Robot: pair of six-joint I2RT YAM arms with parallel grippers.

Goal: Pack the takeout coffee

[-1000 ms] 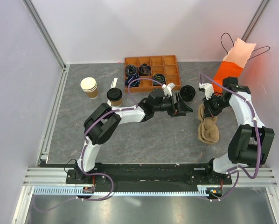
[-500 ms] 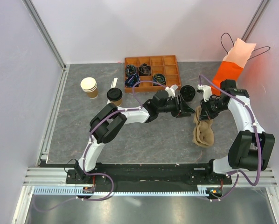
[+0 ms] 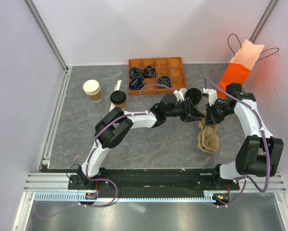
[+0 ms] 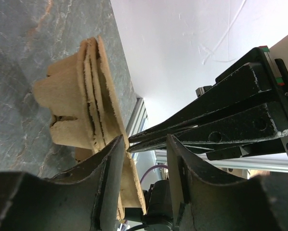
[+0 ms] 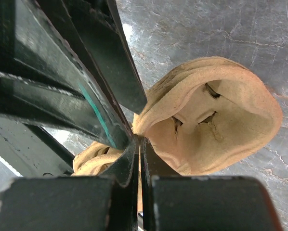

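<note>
Since a second ago the left arm has swung further right, so the left gripper (image 3: 200, 114) is now tip to tip with the right gripper (image 3: 208, 119). The floppy tan moulded-pulp cup carrier (image 3: 209, 138) has shifted a little left with the right arm.

The right gripper's fingers are pressed together on the carrier's rim (its wrist view shows the tan edge pinched between them). The rest of the carrier sags toward the grey stone-look table (image 3: 153, 144).

The left gripper's fingers (image 4: 110, 159) are spread with a clear gap. The carrier's thin edge runs in beside one of them and isn't clamped.

The takeout coffee, a small tan paper cup with a round black plastic lid (image 3: 118, 99), stands upright toward the far left of the table, well apart from both grippers. Just left of it is a stack of lidless tan paper cups (image 3: 91, 90).

An orange wooden compartment tray (image 3: 175, 65) sits at the far edge with a loose black lid (image 3: 193, 95) near its right corner. An orange paper bag (image 3: 236, 72) stands in the far right corner.
</note>
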